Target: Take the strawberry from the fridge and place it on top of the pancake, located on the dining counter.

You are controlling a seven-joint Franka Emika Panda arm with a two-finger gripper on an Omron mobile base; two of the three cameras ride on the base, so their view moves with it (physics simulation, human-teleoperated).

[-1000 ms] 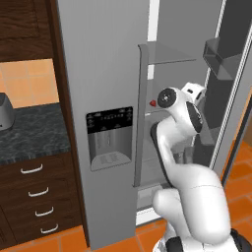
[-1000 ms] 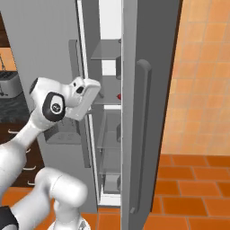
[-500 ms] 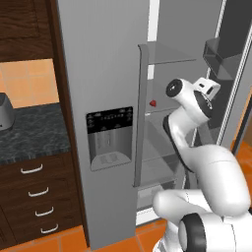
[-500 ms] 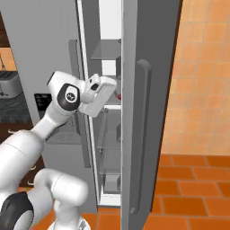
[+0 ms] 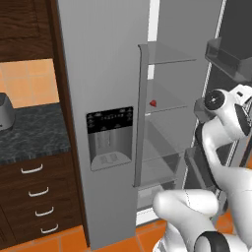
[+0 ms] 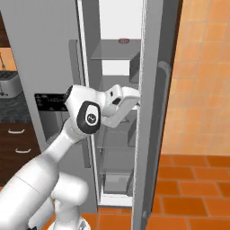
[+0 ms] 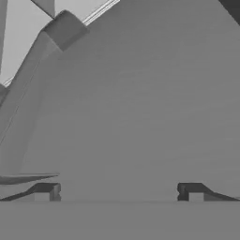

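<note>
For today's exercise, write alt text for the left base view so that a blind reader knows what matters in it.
A small red strawberry sits on a glass shelf inside the open grey fridge, its right door swung wide. The white robot arm rises at the lower right, bending towards the opening, beside dark wooden drawers on the left.

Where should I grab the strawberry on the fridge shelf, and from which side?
Pinch the strawberry across its body, coming in level from the fridge's open front. It sits alone near the glass shelf's front edge, and the shelf above probably blocks a top-down reach.
</note>
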